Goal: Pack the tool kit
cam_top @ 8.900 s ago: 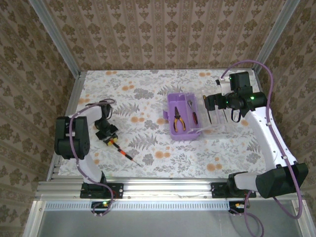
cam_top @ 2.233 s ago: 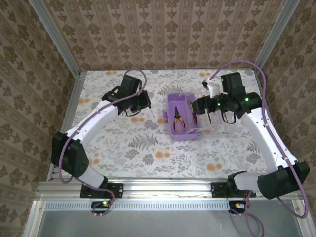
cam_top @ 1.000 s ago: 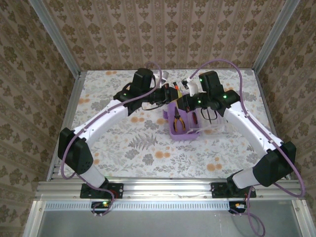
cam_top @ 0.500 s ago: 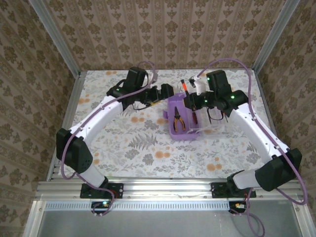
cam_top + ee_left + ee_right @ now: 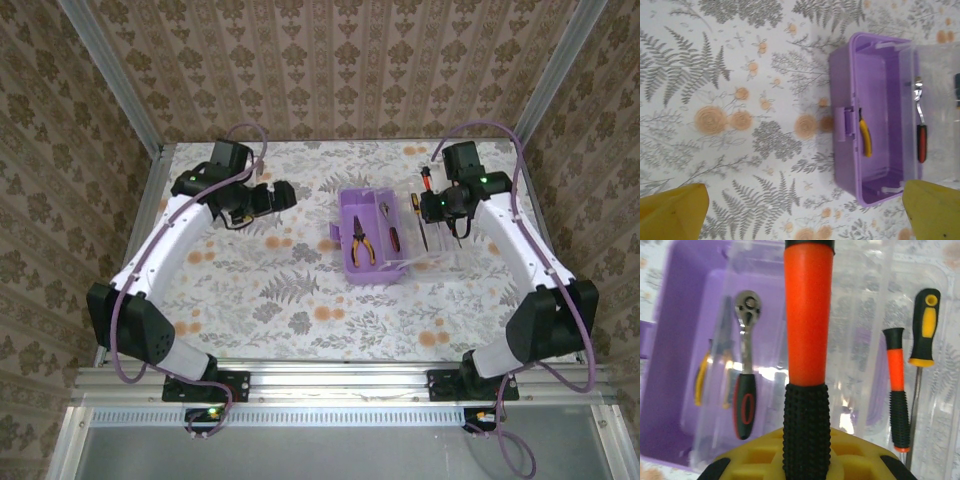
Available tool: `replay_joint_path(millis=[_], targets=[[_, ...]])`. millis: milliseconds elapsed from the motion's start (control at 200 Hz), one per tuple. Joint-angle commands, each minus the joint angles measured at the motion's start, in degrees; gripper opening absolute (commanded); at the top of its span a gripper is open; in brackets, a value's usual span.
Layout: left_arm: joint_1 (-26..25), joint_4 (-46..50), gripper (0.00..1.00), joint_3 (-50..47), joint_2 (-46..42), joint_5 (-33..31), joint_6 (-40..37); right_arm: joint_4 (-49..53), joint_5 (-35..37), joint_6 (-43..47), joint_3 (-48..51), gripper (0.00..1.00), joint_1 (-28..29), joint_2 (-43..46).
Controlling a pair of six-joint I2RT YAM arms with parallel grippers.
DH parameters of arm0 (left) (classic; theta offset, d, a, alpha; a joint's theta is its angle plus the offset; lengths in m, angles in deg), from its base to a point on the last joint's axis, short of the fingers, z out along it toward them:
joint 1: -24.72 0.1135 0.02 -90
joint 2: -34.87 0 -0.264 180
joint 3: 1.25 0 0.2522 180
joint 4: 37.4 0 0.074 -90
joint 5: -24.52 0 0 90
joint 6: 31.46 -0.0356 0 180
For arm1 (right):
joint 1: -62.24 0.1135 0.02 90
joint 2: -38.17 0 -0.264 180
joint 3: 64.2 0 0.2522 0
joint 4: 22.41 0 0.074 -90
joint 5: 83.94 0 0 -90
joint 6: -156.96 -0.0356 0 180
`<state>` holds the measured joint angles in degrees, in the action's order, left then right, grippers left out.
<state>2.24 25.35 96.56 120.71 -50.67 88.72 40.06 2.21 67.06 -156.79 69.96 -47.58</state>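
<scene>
The orange-and-black screwdriver (image 5: 807, 340) climbs straight out of the top of the right wrist view, so its far end is cut off, and its near end is buried between the yellow pads (image 5: 860, 452). The pliers (image 5: 701, 377) are only a yellowish blur behind clear plastic there. The wrench (image 5: 744, 390) lies along the seam between the purple box (image 5: 375, 276) and its clear lid (image 5: 440, 255), and I can't tell which side it rests in. In the left wrist view the fingertips (image 5: 675, 210) poke in at the bottom corners, mostly cut off, and the lid runs off the right edge. A second ago both arms met over the box with this screwdriver between them. Now the left gripper (image 5: 284, 196) has drawn back toward the upper left of the table (image 5: 250, 290), jaws spread wide with nothing in them. The right gripper (image 5: 436, 203) has swung right, clamped on the screwdriver's black grip. The box sits open at mid-table, well to the right of the left gripper. The right gripper hangs over the lid's upper edge, just right of the box, above a second screwdriver (image 5: 896, 390) and a yellow-handled screwdriver (image 5: 924, 335) lying in the lid.
</scene>
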Motion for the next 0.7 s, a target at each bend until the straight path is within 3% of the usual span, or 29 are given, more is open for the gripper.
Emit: replay_joint_path(millis=[0, 515, 695], targets=[[0.6, 4.3, 1.00, -1.0, -1.0, -2.7, -3.3, 2.0, 4.5, 1.7, -0.7, 0.00, -0.2, -1.7], [1.1, 4.7, 1.00, -2.9, -0.5, -3.1, -4.3, -0.8, 5.9, 1.7, 1.8, 0.00, -0.4, -9.0], [1.4, 4.7, 1.00, -3.4, -0.9, -3.1, -4.3, -1.1, 5.8, 1.7, 2.3, 0.11, -0.3, -9.6]])
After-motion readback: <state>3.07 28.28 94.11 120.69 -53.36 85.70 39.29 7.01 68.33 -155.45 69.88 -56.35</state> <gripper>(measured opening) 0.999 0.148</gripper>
